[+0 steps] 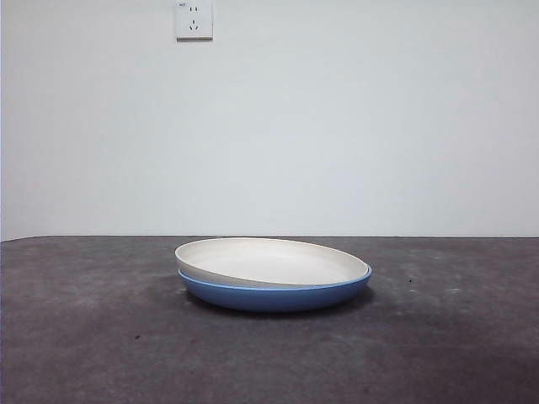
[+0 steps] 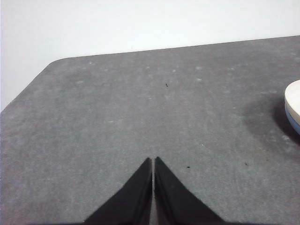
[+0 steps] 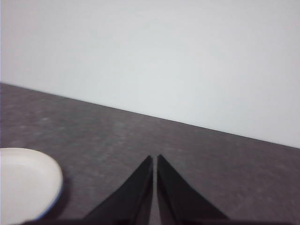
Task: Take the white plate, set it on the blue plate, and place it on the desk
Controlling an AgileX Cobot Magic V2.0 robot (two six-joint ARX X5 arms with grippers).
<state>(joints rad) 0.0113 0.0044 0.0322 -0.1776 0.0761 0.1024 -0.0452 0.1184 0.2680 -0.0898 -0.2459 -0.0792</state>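
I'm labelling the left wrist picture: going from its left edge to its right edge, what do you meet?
Bare desk → the left gripper with its jaws shut → more bare desk → the white plate stacked on the blue plate, at the right edge.

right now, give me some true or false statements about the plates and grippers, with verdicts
1. The white plate sits in the blue plate. True.
2. The white plate lies level in the blue one. False: it is tilted, one side riding above the blue rim while the other sits down inside it.
3. The left gripper holds the white plate. False: its jaws are shut on nothing, apart from the plates.
4. The right gripper is shut and holds nothing. True.
5. The blue plate stands on the desk. True.
6. A cup stands beside the plates. False: no cup shows in any view.
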